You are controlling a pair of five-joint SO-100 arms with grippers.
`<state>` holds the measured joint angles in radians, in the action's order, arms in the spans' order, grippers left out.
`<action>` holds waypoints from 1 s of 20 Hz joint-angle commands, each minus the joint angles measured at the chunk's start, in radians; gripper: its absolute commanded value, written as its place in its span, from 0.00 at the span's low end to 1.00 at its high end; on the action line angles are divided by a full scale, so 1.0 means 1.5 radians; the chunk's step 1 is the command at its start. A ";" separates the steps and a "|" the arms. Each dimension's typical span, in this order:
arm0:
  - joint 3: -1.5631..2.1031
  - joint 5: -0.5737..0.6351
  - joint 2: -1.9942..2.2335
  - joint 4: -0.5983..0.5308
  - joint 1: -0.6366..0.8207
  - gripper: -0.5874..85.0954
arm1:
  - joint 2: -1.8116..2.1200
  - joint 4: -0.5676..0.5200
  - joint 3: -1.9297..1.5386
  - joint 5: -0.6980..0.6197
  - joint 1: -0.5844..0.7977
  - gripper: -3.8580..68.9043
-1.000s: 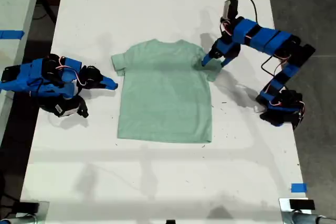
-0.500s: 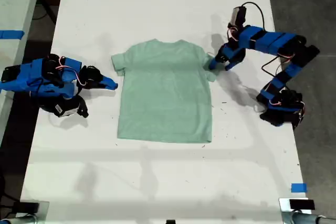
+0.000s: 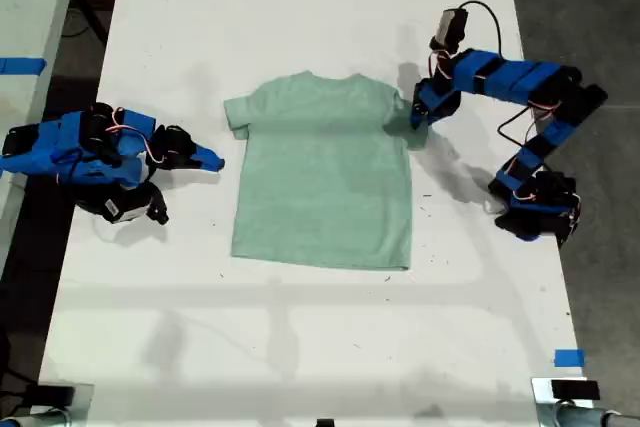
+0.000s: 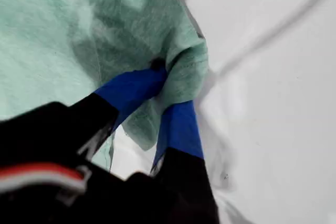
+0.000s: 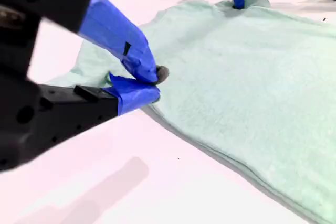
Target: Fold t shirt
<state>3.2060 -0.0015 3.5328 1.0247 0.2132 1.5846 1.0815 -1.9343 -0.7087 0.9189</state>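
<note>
Exterior view: white table [image 3: 300, 7], dark floor [image 3: 580, 7], my first gripper [image 3: 418, 117] clamping the t shirt [image 3: 320, 177].

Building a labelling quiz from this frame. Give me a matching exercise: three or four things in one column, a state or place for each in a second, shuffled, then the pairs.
Column 1:
1. my first gripper
2. my second gripper
3. t-shirt
4. blue tape piece

Column 2:
A. lying spread flat on the white table, unfolded
B. clamped on a sleeve, at the exterior view's right
C. stuck near the table edge, lower right of the exterior view
D. jaws nearly closed, holding nothing, off the shirt's edge at the exterior view's left

Pairs: 1-B, 2-D, 3-A, 4-C
</note>
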 commanded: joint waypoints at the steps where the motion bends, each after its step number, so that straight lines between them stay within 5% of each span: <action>1: 0.009 -0.007 0.003 0.002 0.001 0.01 | 0.027 0.070 0.047 0.009 -0.012 0.07; 10: 0.009 -0.009 0.003 0.002 0.002 0.01 | 0.015 0.326 0.482 0.019 -0.147 0.06; 20: 0.009 -0.009 0.003 0.002 -0.002 0.01 | -0.206 0.175 0.601 0.002 -0.265 0.06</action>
<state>3.2060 -0.0046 3.5328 1.0262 0.2132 1.2931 1.3990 -1.1259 -0.6888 0.5630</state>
